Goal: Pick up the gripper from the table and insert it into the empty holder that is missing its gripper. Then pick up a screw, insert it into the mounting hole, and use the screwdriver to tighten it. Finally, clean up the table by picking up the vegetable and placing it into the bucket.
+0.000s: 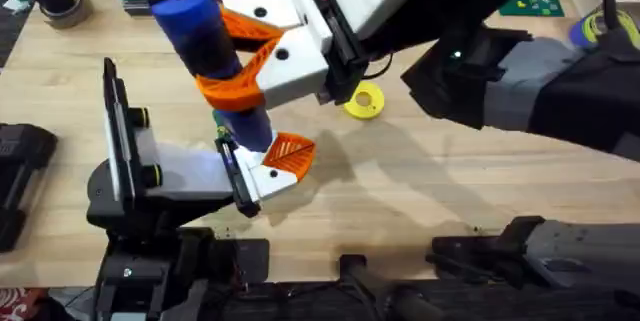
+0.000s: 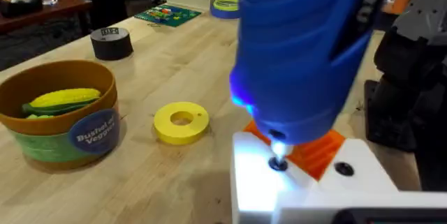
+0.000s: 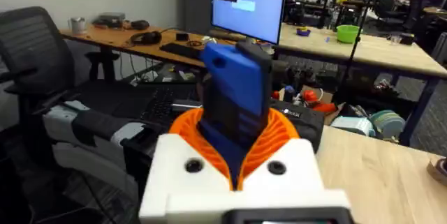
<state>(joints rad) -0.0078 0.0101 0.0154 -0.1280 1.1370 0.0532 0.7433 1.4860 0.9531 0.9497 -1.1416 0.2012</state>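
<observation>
I hold the screwdriver [image 1: 208,46] upright in the right gripper [image 1: 262,61], whose orange pads [image 3: 209,137] are clamped against the blue barrel on both sides. The bit [image 2: 279,160] stands in the mounting hole of the holder [image 2: 307,185], with the tool's light on. The orange gripper [image 1: 289,151] is already seated in that white bracket, which is the left gripper's own fingertip, held up above the table [image 1: 470,176]. The left gripper is closed.

Risks from here:
- If the barrel tilts in the pads, the bit may cam out of the screw head and strip it.
- Excess downward force may push the bracket sideways, since only the left arm braces it.
- Over-tightening may crack the white plastic around the hole.

Surroundings: the yellow disc [image 2: 181,121] lies just beside the bracket and well clear of the bit. The bucket [image 2: 59,112] stands farther off, with the yellow-and-green vegetable [image 2: 61,100] already inside it. A black tape roll [image 2: 111,42] sits beyond the bucket. Nothing blocks a straight lift of the tool, in my judgement.
</observation>
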